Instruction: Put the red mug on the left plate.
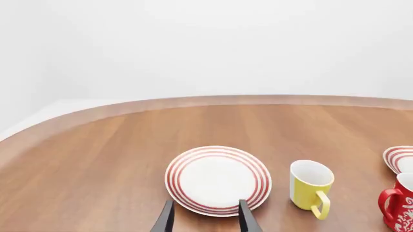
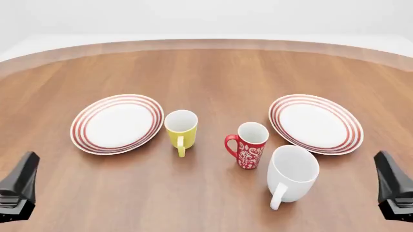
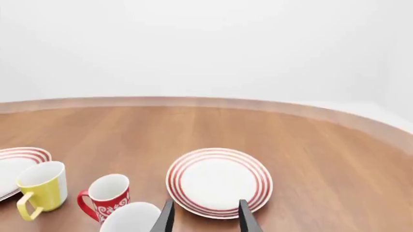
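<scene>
Currently: red mug (image 2: 248, 144) upright | well apart from both arms' fingers (image 1: 244, 216)

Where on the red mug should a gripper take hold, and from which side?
Probably from above, pinching the rim wall of the red mug on its open front-left side. It stands upright with its mouth open; its handle points left toward the yellow mug, and the white mug crowds its right.

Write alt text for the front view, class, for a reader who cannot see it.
A tall red floral mug stands mid-table between a small yellow mug and a larger plain white mug. Two round white plates with red rim rings flank them, the left plate and the right plate, both bare. The left end effector and right end effector sit at the near corners, holding nothing.
</scene>
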Controlling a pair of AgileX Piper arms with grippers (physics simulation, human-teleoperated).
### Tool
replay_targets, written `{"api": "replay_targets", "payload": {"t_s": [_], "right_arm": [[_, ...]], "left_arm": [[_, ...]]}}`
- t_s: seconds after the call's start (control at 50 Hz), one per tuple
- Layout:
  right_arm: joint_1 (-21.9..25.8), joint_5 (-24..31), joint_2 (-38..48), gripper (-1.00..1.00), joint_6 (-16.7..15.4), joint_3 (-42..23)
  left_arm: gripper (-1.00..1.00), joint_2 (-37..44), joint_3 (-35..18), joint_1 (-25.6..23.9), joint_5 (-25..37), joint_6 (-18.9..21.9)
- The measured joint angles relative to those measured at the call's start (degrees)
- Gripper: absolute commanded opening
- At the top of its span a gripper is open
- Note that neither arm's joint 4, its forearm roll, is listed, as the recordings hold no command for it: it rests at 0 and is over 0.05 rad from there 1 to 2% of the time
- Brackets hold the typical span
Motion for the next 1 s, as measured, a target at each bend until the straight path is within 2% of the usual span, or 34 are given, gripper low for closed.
{"api": "replay_targets", "payload": {"t_s": [0.42,0.7,0.82,1.0], "right_arm": [[0.1,-0.3,0.2,1.0,-0.6,-0.3],[0.2,-0.3,0.3,1.0,-1.0,-0.5],[0.3,-0.2,0.3,1.0,-1.1,-0.6],[0.3,0.1,0.2,1.0,-1.3,-0.9]], "left_arm": [[1.0,2.1,0.0,0.3,-1.3,-0.5],[1.0,1.3,-1.5,-1.6,0.5,0.8],[1.0,2.4,-3.2,-2.5,1.2,0.9],[1.0,10.6,-8.2,-7.8,-2.2,4.6]]}}
